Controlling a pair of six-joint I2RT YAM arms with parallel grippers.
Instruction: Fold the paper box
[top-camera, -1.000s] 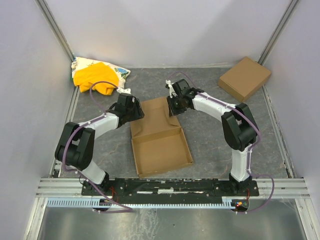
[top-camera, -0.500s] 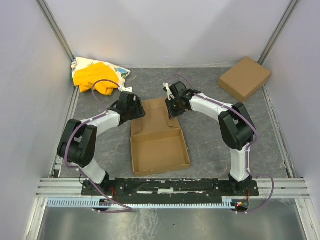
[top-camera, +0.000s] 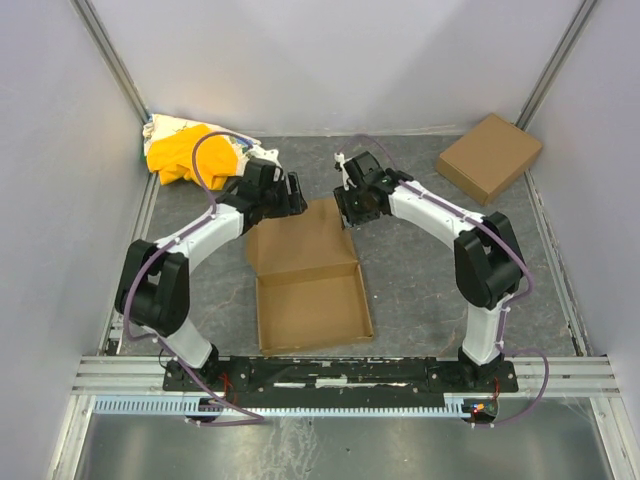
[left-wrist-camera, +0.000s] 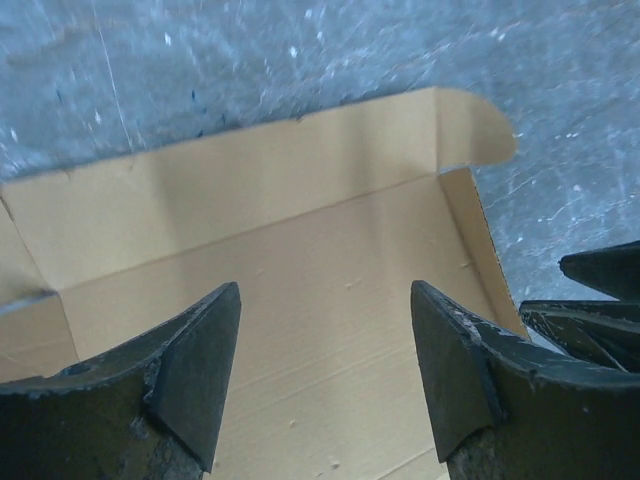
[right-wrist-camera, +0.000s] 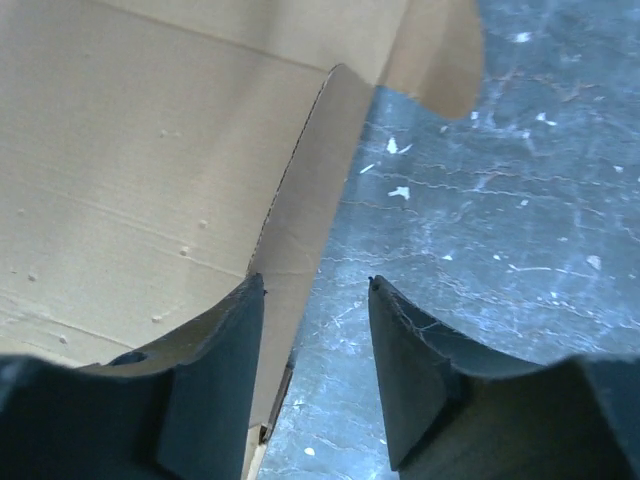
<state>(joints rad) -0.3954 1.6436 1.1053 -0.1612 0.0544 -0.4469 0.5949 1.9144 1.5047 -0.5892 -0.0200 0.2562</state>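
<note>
My left pincer (left-wrist-camera: 325, 295) has its jaws spread wide and hangs over the inside of the paper box's (top-camera: 310, 290) lid (top-camera: 300, 240), close to the middle of the lid's far edge. From the wrist camera I cannot tell whether the fingers (left-wrist-camera: 195, 360) touch the cardboard. Beyond them the tuck flap (left-wrist-camera: 250, 190) is bent up along its crease, and its rounded ear (left-wrist-camera: 475, 130) points toward the right pincer (right-wrist-camera: 312, 285). That one is apart too, with the edge of the lid's side flap (right-wrist-camera: 310, 190) lying in the gap between its fingers, at the lid's far right corner. The box lies in the middle of the grey counter (top-camera: 420, 270), its tray against the near edge and its open lid reaching toward the far edge. A closed brown cardboard box (top-camera: 490, 155) sits in the far right corner, and a yellow-and-white cloth bundle (top-camera: 195, 150) is in the far left corner.
</note>
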